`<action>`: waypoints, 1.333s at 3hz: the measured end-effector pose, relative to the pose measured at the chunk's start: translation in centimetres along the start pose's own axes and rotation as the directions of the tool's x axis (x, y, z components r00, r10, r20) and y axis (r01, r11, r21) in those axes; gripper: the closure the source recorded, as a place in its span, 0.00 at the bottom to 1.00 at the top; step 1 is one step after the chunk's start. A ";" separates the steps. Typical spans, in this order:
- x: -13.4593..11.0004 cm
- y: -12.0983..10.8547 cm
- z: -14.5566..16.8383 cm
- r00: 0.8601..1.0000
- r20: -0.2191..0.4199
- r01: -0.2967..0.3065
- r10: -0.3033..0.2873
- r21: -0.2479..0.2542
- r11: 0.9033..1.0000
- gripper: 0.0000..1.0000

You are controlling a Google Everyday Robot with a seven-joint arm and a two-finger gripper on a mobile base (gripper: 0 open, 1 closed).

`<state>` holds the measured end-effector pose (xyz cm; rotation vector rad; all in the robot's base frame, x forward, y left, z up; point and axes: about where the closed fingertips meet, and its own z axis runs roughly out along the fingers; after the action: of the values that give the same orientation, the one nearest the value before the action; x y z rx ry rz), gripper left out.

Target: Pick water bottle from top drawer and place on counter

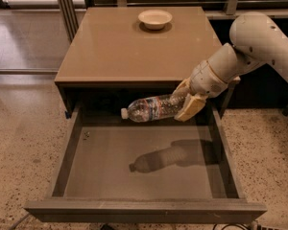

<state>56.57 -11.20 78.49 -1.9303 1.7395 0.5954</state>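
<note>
Clear plastic water bottle [151, 108] hangs over top drawer [144, 210], near back; shadow on grey floor shows it is off floor. Gripper [186, 99] at drawer's right rear, jaws clamped on bottle's base end. Bottle near-horizontal, white cap pointing left: probably side grasp suited to bottle lying flat. Arm enters from right, wrist angled down-left beside counter [134, 47]. Bottle seems below counter edge; more height likely needed.

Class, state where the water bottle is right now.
The water bottle hangs sideways over the open top drawer, just below the counter edge, cap to the left, its base held by the hand at centre right.
</note>
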 end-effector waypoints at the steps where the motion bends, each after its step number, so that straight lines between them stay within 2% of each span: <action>1: -2.1 -3.3 -1.4 0.997 0.006 0.074 -0.074 0.023 0.997 1.00; 2: -4.4 -6.9 -3.2 0.990 0.010 0.143 -0.143 0.056 0.988 1.00; 3: -5.6 -11.8 -2.8 0.985 -0.066 0.164 -0.157 0.118 0.979 1.00; 4: -5.5 -15.0 -2.3 0.984 -0.117 0.150 -0.131 0.171 0.974 1.00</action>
<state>70.95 -6.98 84.42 -1.9665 1.6393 0.2806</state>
